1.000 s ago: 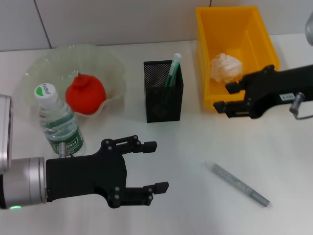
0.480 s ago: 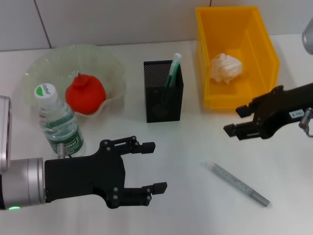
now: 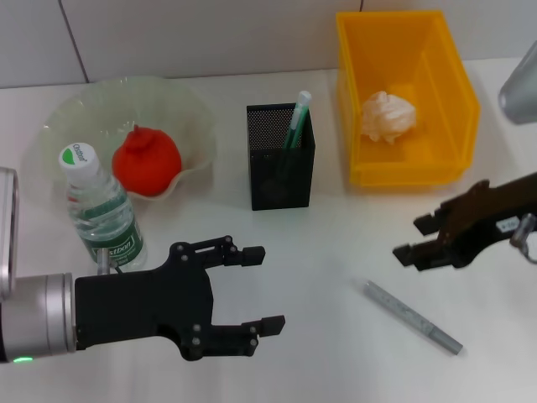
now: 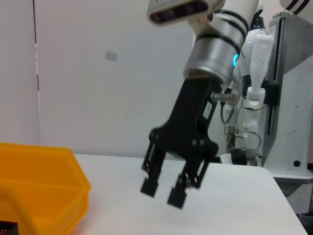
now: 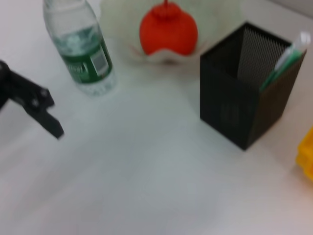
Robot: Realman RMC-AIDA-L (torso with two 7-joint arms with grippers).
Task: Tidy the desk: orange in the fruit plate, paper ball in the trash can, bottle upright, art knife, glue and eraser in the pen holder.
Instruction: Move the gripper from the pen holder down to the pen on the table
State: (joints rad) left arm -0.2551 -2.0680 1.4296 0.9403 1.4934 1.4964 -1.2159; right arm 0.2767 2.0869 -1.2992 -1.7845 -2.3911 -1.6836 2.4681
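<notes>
The orange (image 3: 147, 161) lies in the pale-green fruit plate (image 3: 77, 104). In front of it the bottle (image 3: 101, 210) stands upright. A green-and-white glue stick (image 3: 297, 122) leans inside the black mesh pen holder (image 3: 279, 161). The paper ball (image 3: 388, 115) rests in the yellow trash can (image 3: 445, 80). On the bare table lies the grey art knife (image 3: 411, 316). My right gripper (image 3: 411, 238) hovers part open well above and beyond the knife, holding nothing. Open, and empty as well, my left gripper (image 3: 265, 286) hovers well above the table near the front, right of the bottle. The eraser is out of view.
The left wrist view shows my right gripper (image 4: 162, 192) part open above the table beside the trash can (image 4: 34, 196). In the right wrist view the bottle (image 5: 80, 49), orange (image 5: 168, 29) and pen holder (image 5: 244, 107) stand behind my left gripper's fingers (image 5: 41, 107).
My right gripper has come away from the trash can's front wall, moving nearer and lower towards the art knife. The left arm has barely moved.
</notes>
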